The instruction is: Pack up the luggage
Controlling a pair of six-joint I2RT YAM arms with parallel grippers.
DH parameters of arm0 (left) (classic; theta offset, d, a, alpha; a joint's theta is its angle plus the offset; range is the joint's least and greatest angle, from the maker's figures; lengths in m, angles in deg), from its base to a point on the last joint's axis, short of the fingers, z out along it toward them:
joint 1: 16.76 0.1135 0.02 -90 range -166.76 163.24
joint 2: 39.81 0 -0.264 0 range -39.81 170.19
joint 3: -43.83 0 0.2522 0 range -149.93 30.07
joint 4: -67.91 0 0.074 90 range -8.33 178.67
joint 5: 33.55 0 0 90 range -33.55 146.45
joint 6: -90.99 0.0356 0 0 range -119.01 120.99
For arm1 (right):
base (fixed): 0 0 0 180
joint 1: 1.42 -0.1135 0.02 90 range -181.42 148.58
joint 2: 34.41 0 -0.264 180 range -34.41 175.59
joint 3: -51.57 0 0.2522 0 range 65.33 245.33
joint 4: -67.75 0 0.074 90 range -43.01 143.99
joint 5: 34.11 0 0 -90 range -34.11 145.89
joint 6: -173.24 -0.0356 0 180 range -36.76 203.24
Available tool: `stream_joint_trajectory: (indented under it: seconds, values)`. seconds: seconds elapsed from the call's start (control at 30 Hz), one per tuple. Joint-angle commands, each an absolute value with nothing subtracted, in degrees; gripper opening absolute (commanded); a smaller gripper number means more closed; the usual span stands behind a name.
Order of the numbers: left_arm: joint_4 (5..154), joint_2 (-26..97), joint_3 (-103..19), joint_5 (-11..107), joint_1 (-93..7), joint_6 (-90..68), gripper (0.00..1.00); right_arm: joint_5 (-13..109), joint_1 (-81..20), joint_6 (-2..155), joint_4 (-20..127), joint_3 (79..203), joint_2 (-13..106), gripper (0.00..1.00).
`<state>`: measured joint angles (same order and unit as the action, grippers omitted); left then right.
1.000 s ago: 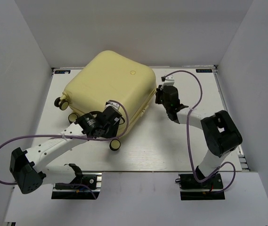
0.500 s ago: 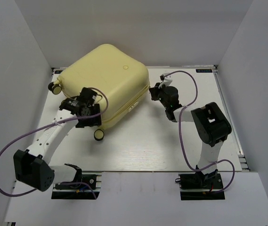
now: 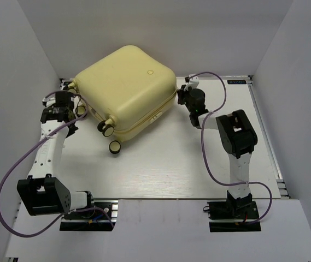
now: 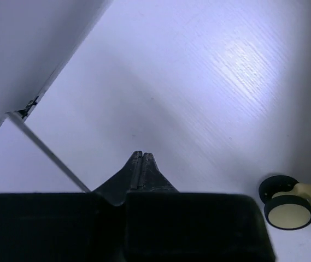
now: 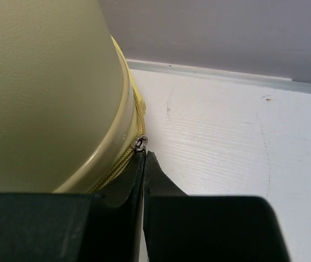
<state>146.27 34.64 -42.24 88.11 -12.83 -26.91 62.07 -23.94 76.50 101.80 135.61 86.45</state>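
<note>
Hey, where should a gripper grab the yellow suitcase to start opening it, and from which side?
Grip the small metal zipper pull on the seam at the right edge of the luggage, coming in low from the right. The shell is broad, smooth and rounded, too big to pinch; the pull sticks out. The right gripper looks pinched on it.

The top external camera looks steeply down from above and behind the arm bases, facing twelve o'clock. It stands far enough back to take in the whole white wood-grain table [image 3: 171,164] and the pale yellow hard-shell suitcase [image 3: 128,82] at eleven o'clock. The left wrist camera hangs low over bare tabletop, with one cream, black-rimmed suitcase wheel [image 4: 289,212] at four o'clock. The right wrist camera sits very close against the suitcase's zipped seam [image 5: 136,117]. All three views share table and suitcase.
</note>
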Motion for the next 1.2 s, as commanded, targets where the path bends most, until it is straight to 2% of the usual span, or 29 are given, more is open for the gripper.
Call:
stream_joint_trajectory:
  seconds: [0.0,0.03,0.07,0.13,0.17,0.2,0.3,0.63,0.77,0.87,0.93,1.1,1.17]
  values:
    - [140.8,34.2,-40.6,78.4,-14.0,-23.3,0.00,72.4,-20.5,79.3,100.8,136.1,86.5,0.00]
    - [140.0,34.3,-40.2,76.0,-15.9,-20.4,0.00,70.2,-20.6,79.0,100.8,135.0,85.5,0.00]
    - [136.9,33.6,-39.6,73.6,-16.4,-17.1,0.27,68.2,-20.9,79.9,100.7,134.3,84.4,0.00]
    - [133.4,32.5,-38.0,65.6,-19.5,-15.3,0.60,64.4,-21.4,79.8,100.2,133.4,83.2,0.00]
    - [132.2,30.7,-37.7,61.6,-21.7,-14.5,0.73,63.5,-21.4,79.6,100.1,132.7,82.3,0.00]
    - [128.9,30.1,-37.4,57.6,-22.2,-14.5,1.00,63.2,-21.5,79.1,100.0,132.0,82.1,0.00]
    - [126.2,26.7,-36.4,55.2,-25.7,-13.3,1.00,61.1,-21.5,79.5,99.4,131.2,81.1,0.00]
    - [129.0,23.3,-42.5,61.5,-26.6,-7.4,1.00,57.0,-21.6,81.2,97.1,130.3,79.1,0.00]
    - [127.5,25.2,-44.6,46.6,-26.6,-6.2,1.00,57.0,-21.8,81.6,96.6,129.9,78.4,0.00]
    - [125.9,28.1,-44.4,39.9,-27.8,-4.3,1.00,57.6,-21.8,81.4,96.4,129.8,78.4,0.00]
    - [127.3,29.9,-44.5,41.2,-30.4,-2.4,1.00,57.7,-21.9,81.4,96.4,129.9,78.4,0.00]
    - [129.1,35.6,-42.3,53.4,-33.4,2.3,1.00,57.4,-21.5,80.5,95.6,130.8,78.4,0.00]
    - [129.0,37.3,-41.6,54.2,-33.4,3.7,1.00,57.1,-21.5,80.6,94.9,131.3,78.3,0.00]
